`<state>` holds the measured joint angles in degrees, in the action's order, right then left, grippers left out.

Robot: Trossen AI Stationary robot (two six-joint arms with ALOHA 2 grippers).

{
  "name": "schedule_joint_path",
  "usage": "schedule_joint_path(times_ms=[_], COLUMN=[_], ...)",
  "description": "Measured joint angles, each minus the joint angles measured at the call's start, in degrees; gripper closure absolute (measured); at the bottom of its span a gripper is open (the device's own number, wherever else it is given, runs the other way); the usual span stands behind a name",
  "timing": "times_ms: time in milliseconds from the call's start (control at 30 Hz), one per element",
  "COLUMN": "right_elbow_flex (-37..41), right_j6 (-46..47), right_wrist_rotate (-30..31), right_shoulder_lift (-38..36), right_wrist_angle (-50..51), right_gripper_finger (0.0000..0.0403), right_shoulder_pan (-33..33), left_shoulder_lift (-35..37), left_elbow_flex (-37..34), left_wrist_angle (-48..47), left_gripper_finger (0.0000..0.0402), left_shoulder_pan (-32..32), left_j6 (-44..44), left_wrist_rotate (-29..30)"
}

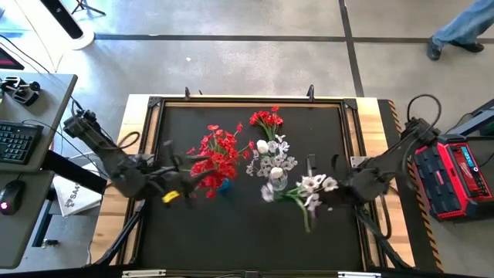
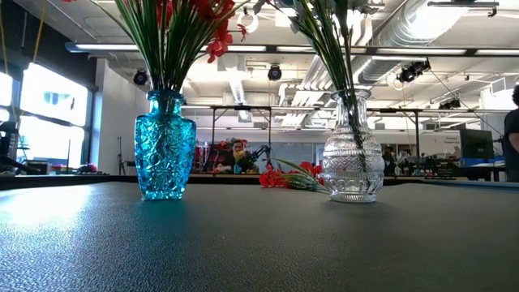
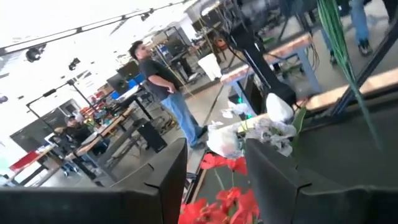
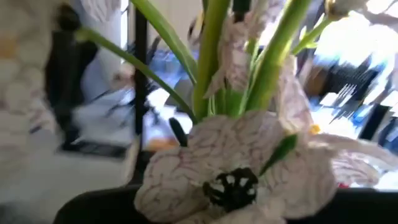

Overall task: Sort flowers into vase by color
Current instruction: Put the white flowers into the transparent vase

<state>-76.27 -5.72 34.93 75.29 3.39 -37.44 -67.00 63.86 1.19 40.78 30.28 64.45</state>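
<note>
Step in hand: looks like the sorting is mostly done. The red flowers (image 1: pixel 218 153) stand in the blue vase (image 2: pixel 165 146) left of centre, and the white flowers (image 1: pixel 272 158) are in the clear vase (image 2: pixel 353 150) at centre.

Right gripper (image 1: pixel 333 184): at the right side of the table, right up against a white sprig (image 1: pixel 309 193) whose stem trails toward the near edge. The right wrist view is filled with a white blossom (image 4: pixel 239 174) and green stems. My guess is it's carrying that sprig, but I can't tell whether the fingers are clamped on it.

Left gripper (image 1: pixel 168 179): left of the blue vase, near the red bunch. In its own wrist view the fingers (image 3: pixel 283 186) stand apart with nothing between them, so it's released.

Still loose: a small red bunch (image 1: pixel 266 120) lies flat on the mat (image 1: pixel 231 239) at the far side. It also shows lying behind the vases in the low view.

Next move: I reckon the white sprig has to go stem-first into the clear vase, then somebody fetches the far red bunch.

In the way: the clear vase is already crowded, so getting one more stem in could snag the blossoms or tip the vase.

Around: a keyboard (image 1: pixel 17 143) and mouse (image 1: pixel 8 197) on a desk to the left, a red case (image 1: pixel 463 174) to the right.
</note>
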Motion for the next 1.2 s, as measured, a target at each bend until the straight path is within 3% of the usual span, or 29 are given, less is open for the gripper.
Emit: schedule_joint_path(times_ms=[133, 367, 467, 567, 700, 867, 1033, 1200], right_elbow_flex=[0.05, 0.61, 3.60, 7.92, 12.74, 15.35, 14.84, 15.73], right_j6=[12.76, 34.59, 40.68, 46.48, 50.19, 39.47, 29.85, 28.76], right_wrist_rotate=[0.66, 22.09, 30.20, 33.55, 33.59, 30.10, 22.88, 18.30], right_shoulder_lift=[-2.88, -2.95, -3.46, -5.29, -7.73, -9.92, -10.10, -10.04], right_wrist_angle=[15.59, 37.57, 40.82, 40.91, 37.78, 24.69, 16.44, 17.04], right_gripper_finger=[0.0402, 0.0403, 0.0403, 0.0403, 0.0403, 0.0403, 0.0403, 0.0403], right_shoulder_pan=[-1.93, -5.13, -5.04, -4.36, -2.07, 1.00, 4.37, 7.87], left_shoulder_lift=[2.74, 4.33, 4.28, 4.16, 4.11, 4.13, 4.13, 4.12], left_elbow_flex=[0.00, 0.00, 0.00, 0.00, -0.02, -0.04, -0.04, -0.04], left_wrist_angle=[-0.02, -7.11, -14.60, -23.58, -34.47, -42.82, -45.54, -45.56], left_gripper_finger=[0.0250, 0.0250, 0.0250, 0.0250, 0.0250, 0.0250, 0.0250, 0.0250], left_shoulder_pan=[5.51, 16.22, 19.56, 21.82, 23.38, 23.86, 23.84, 23.84], left_j6=[-0.51, -8.03, -16.13, -26.92, -40.80, -52.84, -58.70, -60.76], left_wrist_rotate=[4.80, 14.83, 17.64, 17.67, 17.65, 16.34, 12.37, 8.26])
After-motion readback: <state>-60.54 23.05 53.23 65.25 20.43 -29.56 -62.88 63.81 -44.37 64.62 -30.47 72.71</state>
